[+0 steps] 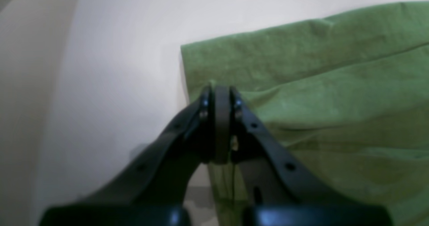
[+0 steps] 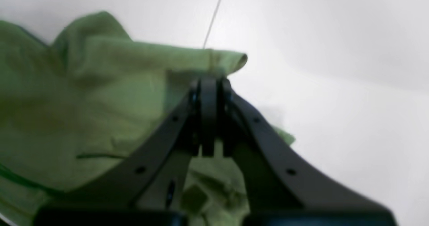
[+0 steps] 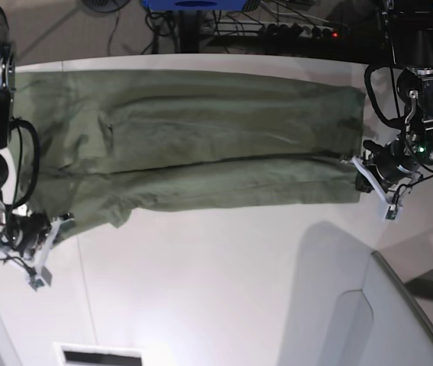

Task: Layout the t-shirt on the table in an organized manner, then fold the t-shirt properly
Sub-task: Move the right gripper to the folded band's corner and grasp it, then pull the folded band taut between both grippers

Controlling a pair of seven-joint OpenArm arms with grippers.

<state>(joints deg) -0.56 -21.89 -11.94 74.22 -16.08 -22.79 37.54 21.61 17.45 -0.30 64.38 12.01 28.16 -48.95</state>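
The olive-green t-shirt (image 3: 201,145) lies stretched sideways across the far half of the white table (image 3: 216,282), with a long fold along its near side. My left gripper (image 3: 357,169) is at the shirt's right end, low over the table. In the left wrist view the gripper (image 1: 221,90) is shut on the shirt's (image 1: 335,85) edge near a corner. My right gripper (image 3: 58,226) is at the shirt's near left corner. In the right wrist view the gripper (image 2: 209,81) is shut on a bunched fold of the shirt (image 2: 83,102), lifted a little off the table (image 2: 335,85).
A grey translucent panel (image 3: 399,320) rises at the near right of the base view. Cables and a power strip (image 3: 293,30) lie beyond the table's far edge. A thin seam line (image 2: 214,14) runs across the tabletop past the right gripper.
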